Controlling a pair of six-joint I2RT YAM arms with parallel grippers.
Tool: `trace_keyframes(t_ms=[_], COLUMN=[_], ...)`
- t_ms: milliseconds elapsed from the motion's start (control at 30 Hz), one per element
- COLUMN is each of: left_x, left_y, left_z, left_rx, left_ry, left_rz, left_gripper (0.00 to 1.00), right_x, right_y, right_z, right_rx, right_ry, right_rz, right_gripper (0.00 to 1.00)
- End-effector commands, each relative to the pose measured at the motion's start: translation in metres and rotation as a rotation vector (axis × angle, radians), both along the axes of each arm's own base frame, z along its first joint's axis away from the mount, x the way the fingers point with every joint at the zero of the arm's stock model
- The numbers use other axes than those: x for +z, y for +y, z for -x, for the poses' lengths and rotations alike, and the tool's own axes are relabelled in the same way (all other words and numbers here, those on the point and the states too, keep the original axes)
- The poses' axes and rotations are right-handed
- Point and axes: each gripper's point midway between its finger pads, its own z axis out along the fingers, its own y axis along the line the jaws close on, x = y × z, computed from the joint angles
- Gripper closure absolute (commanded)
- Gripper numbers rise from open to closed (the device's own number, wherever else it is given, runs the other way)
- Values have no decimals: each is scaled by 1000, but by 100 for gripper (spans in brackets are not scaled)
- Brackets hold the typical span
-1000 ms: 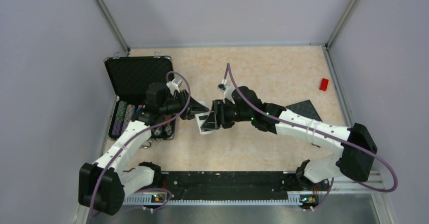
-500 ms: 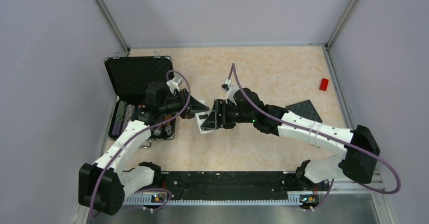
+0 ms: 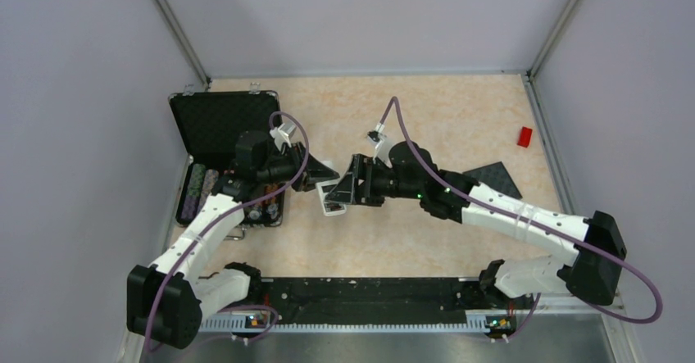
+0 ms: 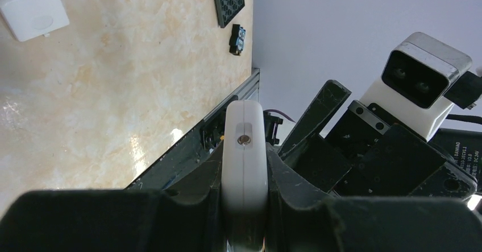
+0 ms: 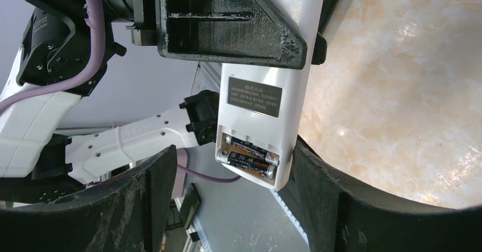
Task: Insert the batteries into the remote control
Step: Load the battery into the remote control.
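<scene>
My left gripper is shut on the white remote control and holds it above the table at the centre left. In the left wrist view the remote sits edge-on between the two fingers. In the right wrist view the remote shows its back, with a grey label and an open compartment. The two dark batteries lie side by side in that compartment. My right gripper is open and empty, and its jaws straddle the remote's battery end. It also shows in the top view.
A small white square cover lies on the table. An open black case with colourful chips stands at the left. A red block lies at the far right. A black plate lies near the right arm.
My right arm has shifted a little to the right and its cable loop has risen. The left gripper keeps hold of the remote, almost in the same place.
</scene>
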Motion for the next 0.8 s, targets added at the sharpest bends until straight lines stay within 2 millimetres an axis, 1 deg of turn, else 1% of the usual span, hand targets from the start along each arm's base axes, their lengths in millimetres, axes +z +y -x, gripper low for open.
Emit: trace_keyframes(t_ms=[0, 167, 300, 400, 500, 767], left_x=[23, 28, 28, 29, 30, 35], left_y=[-3, -3, -3, -3, -4, -5], left_z=[-4, -4, -4, -3, -3, -2], left_rx=[-15, -12, -10, -11, -13, -18], left_ry=[-78, -84, -83, -83, -84, -87], left_rz=[28, 40, 42, 47, 52, 71], left_gripper=[100, 100, 100, 100, 100, 100], right_x=[9, -6, -11, -14, -16, -13], right_y=[8, 10, 13, 13, 12, 12], right_z=[10, 15, 16, 15, 14, 13], right_rx=[55, 98, 114, 110, 101, 81], right_ry=[-16, -5, 2, 5, 10, 10], right_rz=[-51, -29, -23, -18, -14, -31], right_gripper=[26, 26, 26, 29, 34, 54])
